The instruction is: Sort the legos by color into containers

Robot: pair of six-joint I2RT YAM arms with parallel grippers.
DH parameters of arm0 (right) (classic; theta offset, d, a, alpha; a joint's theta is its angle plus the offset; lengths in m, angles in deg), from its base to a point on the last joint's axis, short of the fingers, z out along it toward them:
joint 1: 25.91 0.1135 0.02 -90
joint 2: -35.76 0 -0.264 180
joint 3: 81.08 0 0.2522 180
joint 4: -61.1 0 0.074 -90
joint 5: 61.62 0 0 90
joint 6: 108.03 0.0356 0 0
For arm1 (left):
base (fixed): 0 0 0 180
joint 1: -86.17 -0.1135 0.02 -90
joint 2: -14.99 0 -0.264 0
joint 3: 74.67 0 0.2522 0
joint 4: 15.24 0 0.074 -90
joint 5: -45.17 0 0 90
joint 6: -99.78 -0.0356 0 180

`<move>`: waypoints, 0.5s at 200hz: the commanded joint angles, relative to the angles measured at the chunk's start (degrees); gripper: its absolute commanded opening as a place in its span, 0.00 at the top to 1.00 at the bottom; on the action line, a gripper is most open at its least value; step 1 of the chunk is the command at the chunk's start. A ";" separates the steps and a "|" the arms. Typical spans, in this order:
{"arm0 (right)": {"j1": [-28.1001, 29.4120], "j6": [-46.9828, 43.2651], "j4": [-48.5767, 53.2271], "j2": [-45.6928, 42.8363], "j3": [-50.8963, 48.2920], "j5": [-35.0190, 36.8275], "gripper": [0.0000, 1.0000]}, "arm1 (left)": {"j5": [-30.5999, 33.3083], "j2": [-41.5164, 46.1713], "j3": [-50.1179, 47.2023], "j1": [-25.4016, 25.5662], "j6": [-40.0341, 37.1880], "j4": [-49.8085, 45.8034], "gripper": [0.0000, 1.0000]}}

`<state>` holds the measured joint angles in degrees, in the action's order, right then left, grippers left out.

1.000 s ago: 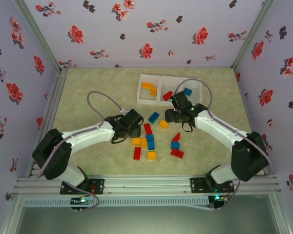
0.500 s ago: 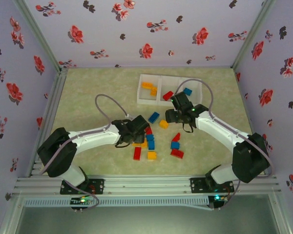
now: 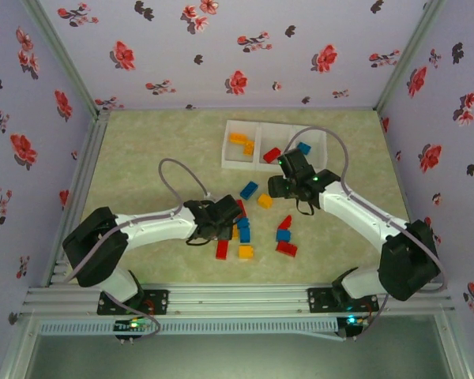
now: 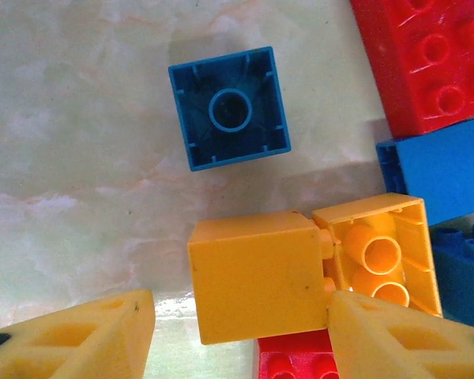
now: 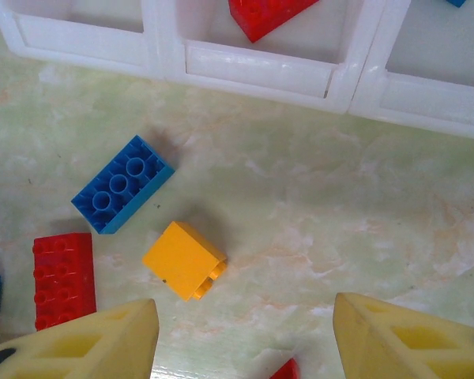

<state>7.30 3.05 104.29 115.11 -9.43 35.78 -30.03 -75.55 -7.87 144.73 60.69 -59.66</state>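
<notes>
Loose red, blue and yellow legos lie mid-table. My left gripper (image 3: 217,222) is low over the pile's left side. It stands open (image 4: 241,335) astride a yellow brick (image 4: 257,276); the right finger (image 4: 411,339) touches the brick and the left finger (image 4: 71,339) is apart from it. A second yellow brick (image 4: 383,249) lies upside down against the first. My right gripper (image 3: 288,178) hovers open (image 5: 241,339) and holds nothing, just in front of the white tray (image 3: 258,126), with a yellow brick (image 5: 184,259) on the table below.
The tray's three bins hold yellow bricks (image 3: 241,142), a red brick (image 3: 271,155) and a blue brick (image 3: 302,148). An upturned blue brick (image 4: 229,106) and a red brick (image 4: 426,63) lie beyond my left fingers. A blue brick (image 5: 122,195) and a red brick (image 5: 63,278) lie left of my right gripper.
My left gripper has moved right and toward the near edge, coming down onto the pile over the yellow brick. The right arm has barely moved.
</notes>
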 commanded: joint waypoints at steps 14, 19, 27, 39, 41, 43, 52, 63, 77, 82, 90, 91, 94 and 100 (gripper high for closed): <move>0.52 0.96 1.51 -1.60 -1.11 1.66 0.39 | 0.67 -0.61 -1.28 -0.45 0.37 -1.49 0.42; 0.54 0.98 1.53 -1.65 -1.17 1.69 0.39 | 0.88 -0.45 -1.46 -0.63 0.45 -1.64 0.42; 0.54 0.98 1.53 -1.75 -1.20 1.81 0.39 | 1.27 -0.19 -1.78 -0.94 0.72 -2.14 0.43; 0.62 1.02 1.68 -1.84 -1.15 1.87 0.39 | 1.73 0.32 -2.29 -1.38 0.76 -2.48 0.44; 0.63 0.92 1.68 -1.88 -1.12 1.88 0.39 | 1.74 0.40 -2.38 -1.42 0.70 -2.48 0.44; 0.63 0.99 1.68 -1.95 -1.16 1.91 0.39 | 1.79 0.48 -2.45 -1.50 0.68 -2.59 0.44; 0.62 0.99 1.68 -2.01 -1.15 1.96 0.39 | 2.03 0.85 -2.65 -1.69 0.60 -2.70 0.44; 0.71 1.06 1.76 -2.03 -1.09 2.00 0.39 | 2.11 1.16 -2.75 -1.87 0.51 -2.81 0.44; 0.80 1.00 1.90 -2.08 -0.88 1.94 0.39 | 2.08 1.32 -2.67 -1.88 0.28 -2.46 0.43; 0.80 1.05 1.86 -2.10 -0.90 1.99 0.39 | 1.83 1.27 -2.67 -1.88 0.12 -2.15 0.42; 0.80 1.07 1.86 -2.14 -0.87 2.00 0.39 | 1.01 1.40 -2.67 -1.73 -0.66 -1.23 0.39; 0.85 1.07 1.86 -2.16 -0.86 2.05 0.39 | 0.92 1.41 -2.67 -1.71 -0.74 -1.15 0.38; 0.88 1.12 1.86 -2.10 -0.85 2.09 0.39 | 0.70 1.41 -2.67 -1.70 -0.93 -0.91 0.37; 0.89 1.18 1.86 -2.13 -0.92 2.09 0.39 | 0.21 1.38 -2.67 -1.62 -1.34 -0.24 0.35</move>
<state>7.62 3.23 104.75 114.48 -10.06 36.15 -29.83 -74.63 -9.34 143.31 60.41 -59.20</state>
